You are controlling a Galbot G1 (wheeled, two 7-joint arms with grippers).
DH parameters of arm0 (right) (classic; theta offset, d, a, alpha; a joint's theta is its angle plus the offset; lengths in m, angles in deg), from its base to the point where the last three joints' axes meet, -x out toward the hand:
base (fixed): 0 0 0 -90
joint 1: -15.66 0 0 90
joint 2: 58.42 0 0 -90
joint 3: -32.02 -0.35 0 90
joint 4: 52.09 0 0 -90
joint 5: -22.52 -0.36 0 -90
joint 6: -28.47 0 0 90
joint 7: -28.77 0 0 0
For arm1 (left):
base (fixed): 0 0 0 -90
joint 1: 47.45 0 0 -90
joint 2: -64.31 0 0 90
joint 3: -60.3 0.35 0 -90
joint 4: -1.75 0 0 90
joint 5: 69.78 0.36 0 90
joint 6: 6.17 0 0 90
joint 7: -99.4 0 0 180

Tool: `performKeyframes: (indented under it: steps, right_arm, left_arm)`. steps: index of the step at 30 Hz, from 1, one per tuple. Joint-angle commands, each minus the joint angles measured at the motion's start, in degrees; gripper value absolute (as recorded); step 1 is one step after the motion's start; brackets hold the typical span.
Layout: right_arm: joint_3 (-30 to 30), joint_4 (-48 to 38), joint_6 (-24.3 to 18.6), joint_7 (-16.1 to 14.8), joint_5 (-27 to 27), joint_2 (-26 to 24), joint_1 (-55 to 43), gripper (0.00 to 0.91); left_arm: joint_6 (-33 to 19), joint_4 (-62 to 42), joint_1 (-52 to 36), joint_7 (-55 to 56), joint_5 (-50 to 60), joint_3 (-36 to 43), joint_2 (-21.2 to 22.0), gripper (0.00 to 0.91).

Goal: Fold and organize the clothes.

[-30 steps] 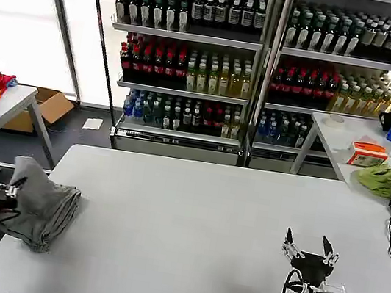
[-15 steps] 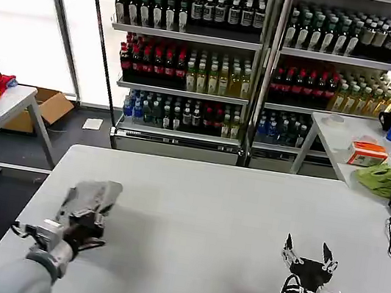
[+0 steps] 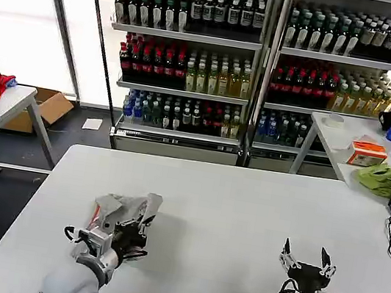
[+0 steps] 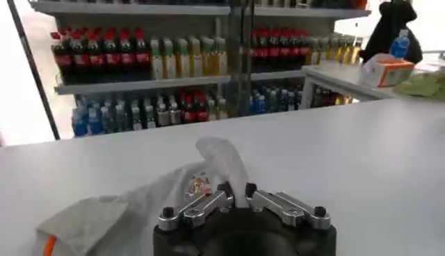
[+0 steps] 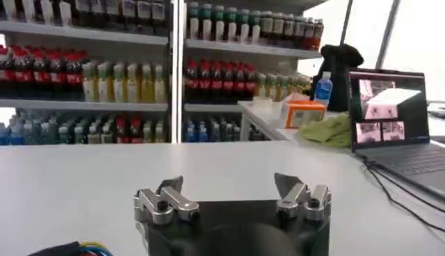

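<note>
Over the white table's [image 3: 244, 214] left half, our left gripper [image 3: 125, 228] pinches the bunched light grey cotton T-shirt [image 3: 120, 209] between its fingers; our right gripper [image 3: 306, 255] rests open, well apart.

White table [image 3: 230, 211] (grey T-shirt [image 3: 120, 209] bunched on it)

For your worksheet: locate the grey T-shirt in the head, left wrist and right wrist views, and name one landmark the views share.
Head view: grey T-shirt bunched on the white table, in the left gripper.
Left wrist view: T-shirt pinched between the fingers.
Right wrist view: not in it.
Shared landmark: drink shelves.
</note>
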Motion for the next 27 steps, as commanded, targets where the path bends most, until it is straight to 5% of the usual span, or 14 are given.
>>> performKeyframes:
  steps: [1,11,16,21,27]
  right_arm:
    - [0.7,0.0,0.6,-0.1,0.4,0.2,-0.4,0.907]
    - [3.1,-0.9,0.9,-1.1,-2.8,-0.7,-2.9,0.907]
    - [8.4,0.9,6.0,1.5,-22.4,-3.8,-6.6,0.907]
    - [15.0,-0.4,11.5,4.0,-34.9,-5.9,-14.6,0.907]
    - [22.0,-4.2,11.7,7.4,-39.9,-6.3,-21.0,0.907]
  left_arm:
    - [-4.0,0.1,-2.6,-0.8,-8.1,4.2,2.3,0.907]
    - [-7.4,2.3,-2.1,0.8,-13.4,0.5,1.9,0.907]
    - [-5.4,1.8,-0.9,4.0,-11.2,-6.2,-2.6,0.907]
    - [-3.2,2.3,1.0,6.1,-9.7,-11.7,-5.4,0.907]
    - [-2.3,3.9,4.0,6.8,-8.6,-14.2,-5.8,0.907]
